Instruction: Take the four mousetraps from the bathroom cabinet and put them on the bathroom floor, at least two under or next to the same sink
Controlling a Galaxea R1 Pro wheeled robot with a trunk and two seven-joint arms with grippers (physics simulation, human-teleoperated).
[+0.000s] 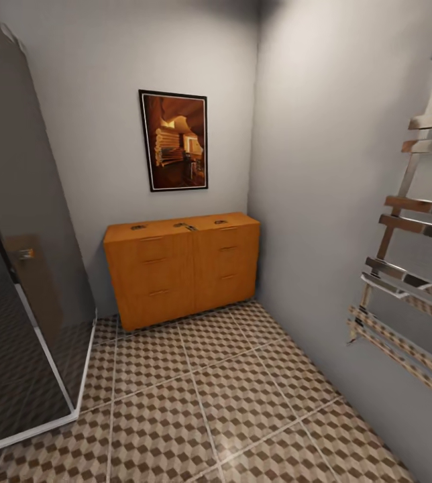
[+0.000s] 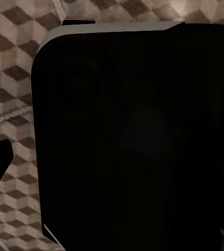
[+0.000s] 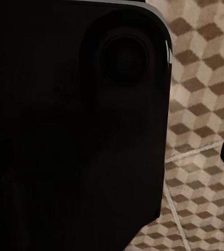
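Observation:
The bathroom floor (image 1: 243,402) of brown, beige and cream cube-pattern tiles spreads ahead in the head view. The same tiles show in the left wrist view (image 2: 12,57) and the right wrist view (image 3: 205,104), around a large black robot part (image 2: 132,141) (image 3: 70,125) close to each camera. A dark tip pokes in at the edge of each wrist view, and the jaws cannot be read from it. The sink is out of view.
An orange wooden cabinet (image 1: 182,268) stands against the far wall under a framed picture (image 1: 174,140), with the mousetraps on its top. A dark glass shower enclosure (image 1: 21,302) is on the left. A chrome towel rail (image 1: 410,235) hangs on the right wall.

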